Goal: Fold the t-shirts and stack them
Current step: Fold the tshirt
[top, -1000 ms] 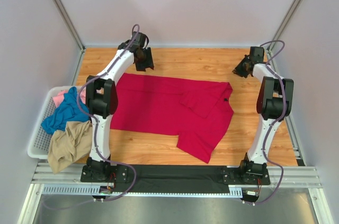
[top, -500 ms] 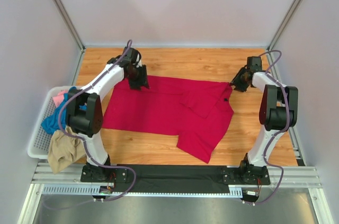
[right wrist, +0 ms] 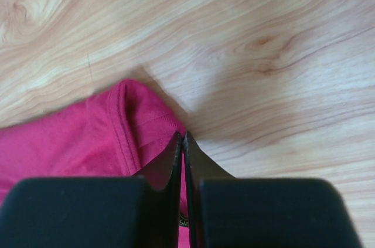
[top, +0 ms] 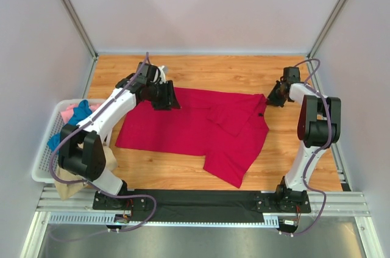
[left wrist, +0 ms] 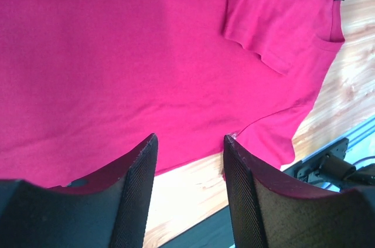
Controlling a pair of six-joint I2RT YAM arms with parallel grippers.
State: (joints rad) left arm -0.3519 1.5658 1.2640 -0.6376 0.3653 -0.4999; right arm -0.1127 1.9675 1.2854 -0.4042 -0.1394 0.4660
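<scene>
The crimson red t-shirt (top: 195,127) lies spread on the wooden table, with one sleeve folded over its chest and its dark neck label (top: 260,114) at the right. My left gripper (top: 166,96) hovers open over its far left part. In the left wrist view the jaws (left wrist: 190,139) stand wide apart above the red cloth (left wrist: 146,54). My right gripper (top: 272,96) sits at the shirt's far right corner. In the right wrist view its jaws (right wrist: 183,138) are pressed shut on the hemmed edge of the red cloth (right wrist: 88,136).
A white lattice basket (top: 46,163) stands at the left table edge. It holds a teal tee (top: 56,141), a pink tee (top: 76,107) and a tan tee (top: 64,186) that hangs over its front. The left arm crosses above it.
My left arm swung from the far edge to above the shirt's far left part. My right gripper came down onto the shirt's far right corner.
</scene>
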